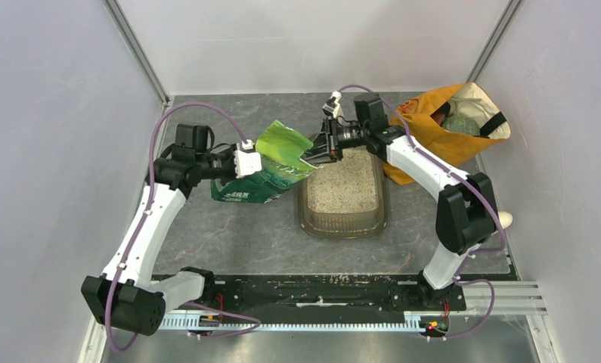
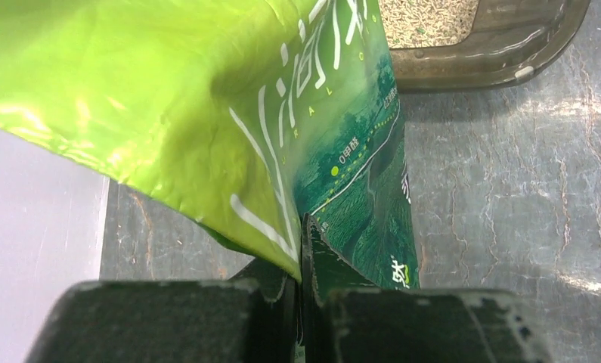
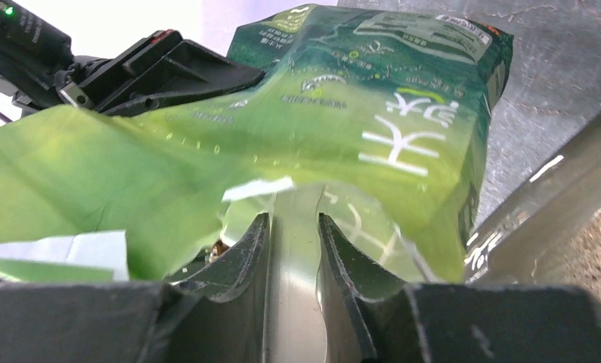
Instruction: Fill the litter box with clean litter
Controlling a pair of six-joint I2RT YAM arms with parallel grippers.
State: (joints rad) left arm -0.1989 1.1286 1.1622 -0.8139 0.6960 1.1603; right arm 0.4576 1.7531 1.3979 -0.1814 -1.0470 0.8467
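The litter box [image 1: 345, 229] lies mid-table with the clean litter [image 1: 345, 185] spread inside. A glossy green pouch [image 1: 278, 162] hangs tilted over the box's left far corner, held by the left arm. My left gripper [image 1: 258, 162] is shut on the pouch's left end; in the left wrist view the fingers [image 2: 303, 249] pinch its folded edge [image 2: 206, 98], with the box [image 2: 494, 53] and litter [image 2: 425, 19] beyond. My right gripper [image 1: 312, 155] is shut on the handle of a clear scoop; in the right wrist view [image 3: 292, 227] the scoop's handle sits between the fingers under the pouch [image 3: 342, 113].
An orange cloth bag [image 1: 441, 128] with items inside stands at the back right, close behind the right arm. Grey walls enclose the table on three sides. The box's rim [image 3: 554, 204] lies to the right of the right gripper.
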